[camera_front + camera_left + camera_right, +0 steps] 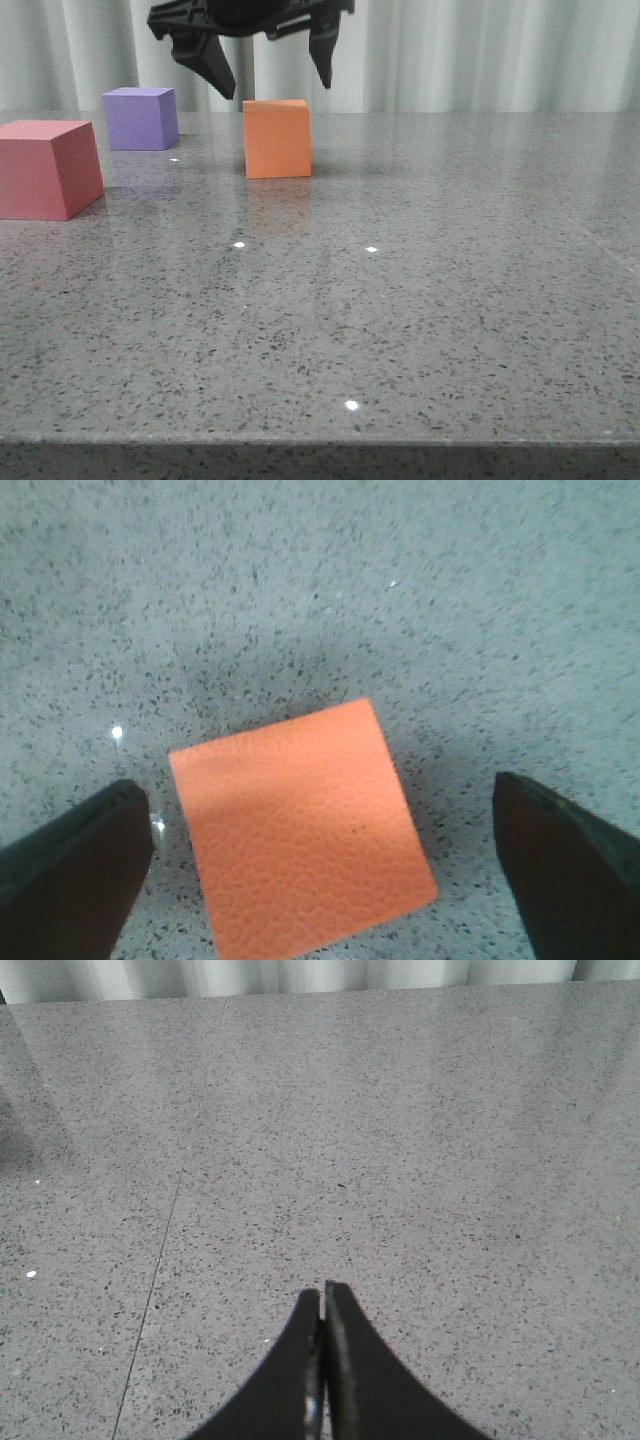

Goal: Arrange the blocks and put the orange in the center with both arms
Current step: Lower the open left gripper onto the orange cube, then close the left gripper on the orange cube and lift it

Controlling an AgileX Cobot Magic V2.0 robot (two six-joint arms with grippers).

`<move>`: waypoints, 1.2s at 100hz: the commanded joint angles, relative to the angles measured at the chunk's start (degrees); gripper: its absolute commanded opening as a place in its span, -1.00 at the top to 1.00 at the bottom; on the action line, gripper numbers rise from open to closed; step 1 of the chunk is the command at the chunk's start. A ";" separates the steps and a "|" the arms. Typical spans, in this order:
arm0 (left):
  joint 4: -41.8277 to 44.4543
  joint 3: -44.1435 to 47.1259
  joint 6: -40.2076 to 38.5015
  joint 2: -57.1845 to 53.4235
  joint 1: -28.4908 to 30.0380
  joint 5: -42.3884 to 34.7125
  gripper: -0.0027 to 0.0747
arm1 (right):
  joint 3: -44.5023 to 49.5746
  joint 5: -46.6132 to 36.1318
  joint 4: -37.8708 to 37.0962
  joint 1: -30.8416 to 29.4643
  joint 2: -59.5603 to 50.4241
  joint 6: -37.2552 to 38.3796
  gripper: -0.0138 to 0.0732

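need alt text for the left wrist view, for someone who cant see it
An orange cube sits on a speckled grey table, seen from above, between the two wide-open black fingers of the left gripper, which touch nothing.

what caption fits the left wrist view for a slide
Open left pincer hovering over the orange cube, fingers apart on either side, above the speckled grey table.

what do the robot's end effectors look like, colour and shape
Both are plain matte black. The left end effector has two tapering, claw-like fingers under a dark angular housing. The right end effector shows two curved fingers narrowing to thin tips. No cables, markings or sleeves are visible.
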 commanded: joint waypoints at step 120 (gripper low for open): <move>2.79 -2.25 10.59 -14.78 5.16 4.77 0.10 | -1.56 -4.67 -0.15 -0.31 0.18 -0.47 0.84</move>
